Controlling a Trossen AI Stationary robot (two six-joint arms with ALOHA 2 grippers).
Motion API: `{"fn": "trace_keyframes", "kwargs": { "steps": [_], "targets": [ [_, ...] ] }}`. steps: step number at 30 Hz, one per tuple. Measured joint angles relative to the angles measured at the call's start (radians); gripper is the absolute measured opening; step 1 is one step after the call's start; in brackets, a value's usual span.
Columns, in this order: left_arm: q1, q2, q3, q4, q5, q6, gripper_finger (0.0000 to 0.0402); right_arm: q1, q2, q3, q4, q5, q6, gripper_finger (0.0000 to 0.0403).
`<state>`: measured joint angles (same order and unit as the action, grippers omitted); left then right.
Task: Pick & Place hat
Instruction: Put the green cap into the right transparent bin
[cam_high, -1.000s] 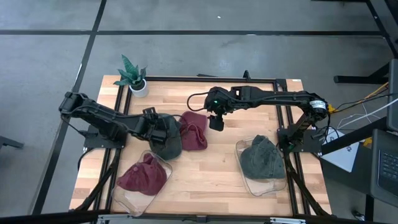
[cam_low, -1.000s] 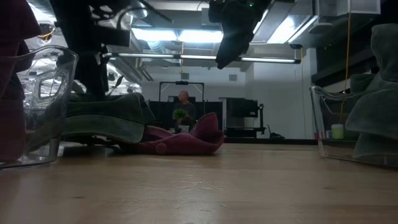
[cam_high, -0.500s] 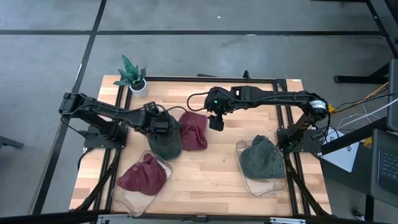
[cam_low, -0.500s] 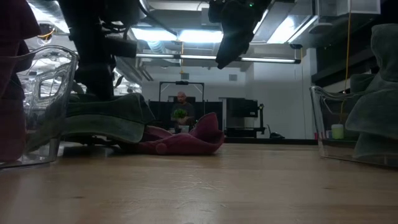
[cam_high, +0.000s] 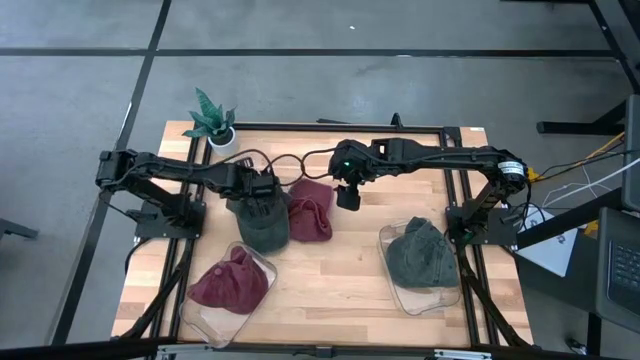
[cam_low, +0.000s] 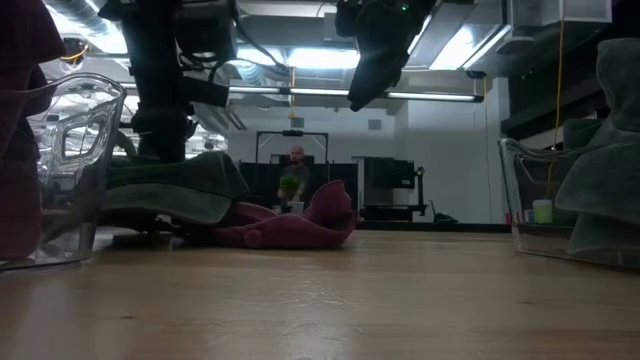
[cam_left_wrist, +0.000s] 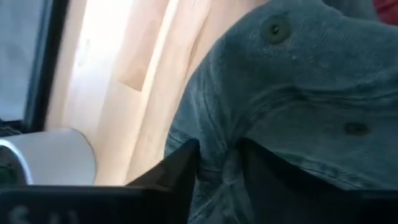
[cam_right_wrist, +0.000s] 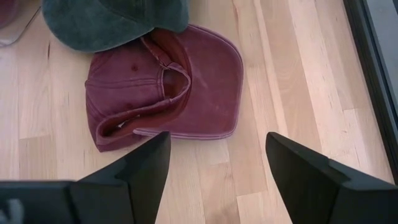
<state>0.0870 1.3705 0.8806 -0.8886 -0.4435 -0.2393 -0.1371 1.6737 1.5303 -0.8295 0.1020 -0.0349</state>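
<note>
Left claw (cam_high: 262, 205) pinches a fold of the soft, floppy green cap (cam_high: 262, 226); right claw (cam_right_wrist: 214, 168) hovers wide over the maroon cap (cam_right_wrist: 165, 87)

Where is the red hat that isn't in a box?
In the high view, the loose maroon cap lies on the wooden table near its middle, touching the green cap on its left, just below the right hand.
</note>
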Motion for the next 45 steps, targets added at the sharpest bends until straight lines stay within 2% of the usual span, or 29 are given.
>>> {"fn": "trace_keyframes", "kwargs": {
  "steps": [7,15,18,24,29,32,34,38,45],
  "targets": [
    [0.029,-0.009,0.003,-0.007,0.158,-0.019,0.0032,0.000,0.000,0.000,-0.002,0.000,0.000,0.0261],
    [0.037,-0.109,0.120,-0.075,0.275,-0.091,0.0030,0.000,0.000,0.000,-0.002,-0.027,0.005,0.0261],
    [0.065,-0.154,0.168,-0.095,0.394,-0.127,0.0032,0.000,0.000,0.000,-0.002,-0.051,0.013,0.0261],
    [0.134,-0.228,0.209,-0.094,0.704,-0.233,0.0028,-0.003,0.000,0.000,0.021,-0.154,0.072,0.0261],
    [0.179,-0.255,0.209,-0.080,0.937,-0.313,0.0028,-0.003,0.000,0.012,0.119,-0.307,0.125,0.0261],
    [0.191,-0.255,0.209,-0.059,1.033,-0.349,0.0028,0.000,0.000,0.046,0.232,-0.408,0.137,0.0261],
    [0.191,-0.250,0.209,-0.031,1.060,-0.360,0.0028,0.005,0.000,0.076,0.301,-0.443,0.136,0.0261],
    [0.189,-0.249,0.209,0.076,1.059,-0.390,0.0028,0.023,0.000,0.131,0.393,-0.446,0.068,0.0261],
    [0.167,-0.248,0.209,0.323,1.055,-0.462,0.0028,0.044,0.000,0.140,0.416,-0.474,0.005,0.0261]
  ]
}}
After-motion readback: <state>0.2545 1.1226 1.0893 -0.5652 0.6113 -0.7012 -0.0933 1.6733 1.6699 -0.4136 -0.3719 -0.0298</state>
